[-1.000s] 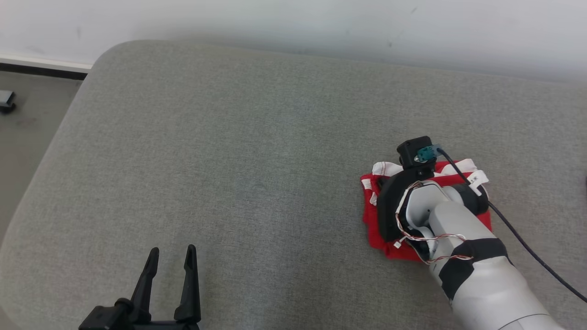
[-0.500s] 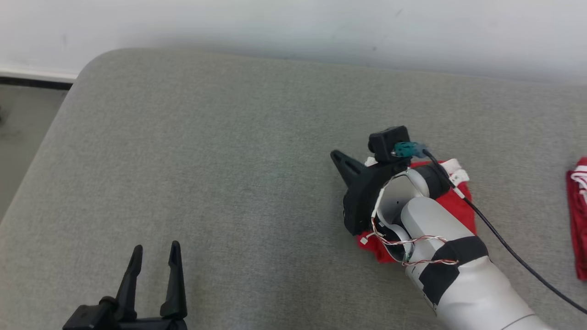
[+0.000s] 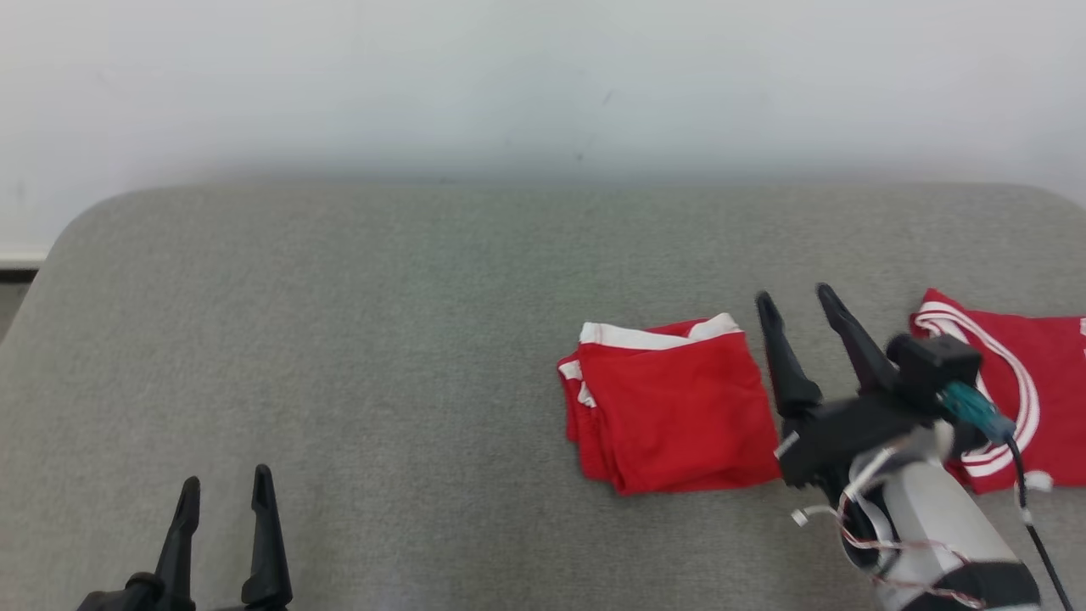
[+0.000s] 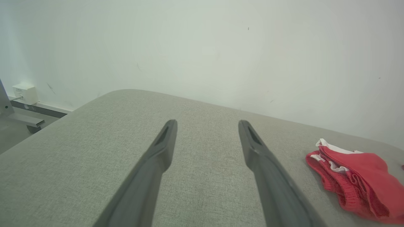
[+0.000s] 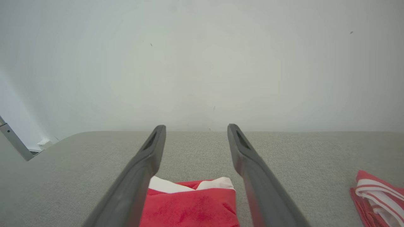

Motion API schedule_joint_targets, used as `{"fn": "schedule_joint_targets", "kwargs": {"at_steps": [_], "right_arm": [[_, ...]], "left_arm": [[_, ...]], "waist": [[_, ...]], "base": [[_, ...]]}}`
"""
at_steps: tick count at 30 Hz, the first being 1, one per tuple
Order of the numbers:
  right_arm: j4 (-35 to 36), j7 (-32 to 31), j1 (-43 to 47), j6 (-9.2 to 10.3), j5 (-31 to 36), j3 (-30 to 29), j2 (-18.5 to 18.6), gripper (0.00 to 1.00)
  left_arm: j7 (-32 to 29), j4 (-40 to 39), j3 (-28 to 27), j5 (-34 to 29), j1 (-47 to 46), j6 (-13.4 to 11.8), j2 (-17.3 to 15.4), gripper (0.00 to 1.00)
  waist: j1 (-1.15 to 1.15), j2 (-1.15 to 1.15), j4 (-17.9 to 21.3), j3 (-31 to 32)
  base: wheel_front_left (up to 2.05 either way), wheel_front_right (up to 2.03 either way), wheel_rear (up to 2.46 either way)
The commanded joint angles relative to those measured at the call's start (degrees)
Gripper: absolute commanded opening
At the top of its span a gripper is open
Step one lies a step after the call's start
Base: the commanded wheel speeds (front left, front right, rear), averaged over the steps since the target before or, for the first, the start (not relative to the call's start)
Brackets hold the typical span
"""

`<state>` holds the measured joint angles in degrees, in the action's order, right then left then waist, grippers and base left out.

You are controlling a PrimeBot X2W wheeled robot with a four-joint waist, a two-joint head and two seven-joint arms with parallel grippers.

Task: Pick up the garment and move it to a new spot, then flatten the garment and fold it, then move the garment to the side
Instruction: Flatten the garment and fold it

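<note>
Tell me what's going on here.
The robot is folding clothes on a grey table. A folded red garment lies flat, and the right gripper hangs open just beside it, gripping nothing. A second red garment with white stripes lies further right. The left gripper sits open and empty, well away.
</note>
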<state>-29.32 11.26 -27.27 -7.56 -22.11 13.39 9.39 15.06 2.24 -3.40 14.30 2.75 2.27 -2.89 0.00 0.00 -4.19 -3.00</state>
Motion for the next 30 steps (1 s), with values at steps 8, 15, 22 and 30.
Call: {"fn": "schedule_joint_targets", "kwargs": {"at_steps": [8, 15, 22, 30], "right_arm": [[8.38, 0.88, 12.41, 0.18, 3.02, -5.67, 2.40, 1.00], [11.29, -1.18, 19.19, 0.17, 1.88, -6.20, 1.41, 1.00], [11.41, -2.04, 20.65, 0.17, 2.26, -3.90, 0.13, 1.00], [11.50, -1.87, 20.87, 0.18, 1.46, -3.38, 0.33, 1.00]], "left_arm": [[0.11, 0.15, -0.70, -0.10, 1.12, 0.06, 0.01, 1.00], [0.11, 1.26, 0.34, -1.57, 1.22, 0.14, 0.01, 1.00], [0.11, 2.57, 0.22, -1.35, 3.00, -0.67, -0.03, 1.00], [0.11, 3.06, 0.62, -1.27, 3.68, -0.78, -0.01, 1.00]], "waist": [[0.00, 0.00, 5.99, 4.65], [0.00, 0.00, 8.34, 5.50], [0.00, 0.00, 10.50, 6.25], [0.00, 0.00, 10.56, 6.72]], "base": [[0.00, 0.00, 0.00], [0.00, 0.00, 0.00], [0.00, 0.00, 0.00], [0.00, 0.00, 0.00]]}}
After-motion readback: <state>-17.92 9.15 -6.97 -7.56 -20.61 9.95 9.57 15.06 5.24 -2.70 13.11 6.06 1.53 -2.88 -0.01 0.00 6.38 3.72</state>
